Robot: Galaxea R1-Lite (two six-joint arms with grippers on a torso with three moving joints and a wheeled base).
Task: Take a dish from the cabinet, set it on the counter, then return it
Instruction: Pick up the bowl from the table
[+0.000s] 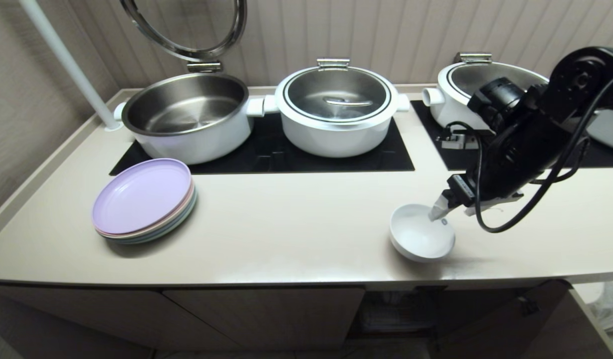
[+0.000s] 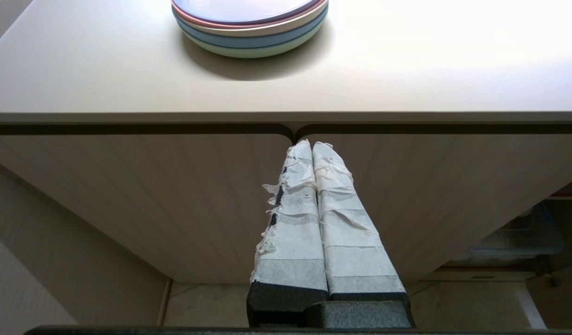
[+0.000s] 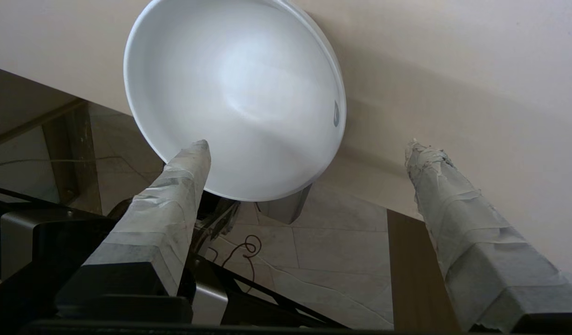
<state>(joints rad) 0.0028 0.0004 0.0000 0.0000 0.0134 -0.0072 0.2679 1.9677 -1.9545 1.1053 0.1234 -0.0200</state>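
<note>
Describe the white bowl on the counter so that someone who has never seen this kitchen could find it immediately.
Start at the long beige counter with black hob panels and four big pots. Near its front edge, toward the right, the small white bowl sits under the right gripper. Unlike the stack of pastel plates at the left, it is deep, single and plain glossy white.

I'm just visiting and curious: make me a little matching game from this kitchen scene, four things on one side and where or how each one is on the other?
Things:
1. white bowl
2. stack of pastel plates
3. left-hand pot
4. right gripper

Descriptions:
A. lid raised, nothing inside
B. fingers spread wide, one over the bowl
C. near the counter's front edge, on the right
D. on the counter's left, lilac plate on top

Pairs: 1-C, 2-D, 3-A, 4-B
</note>
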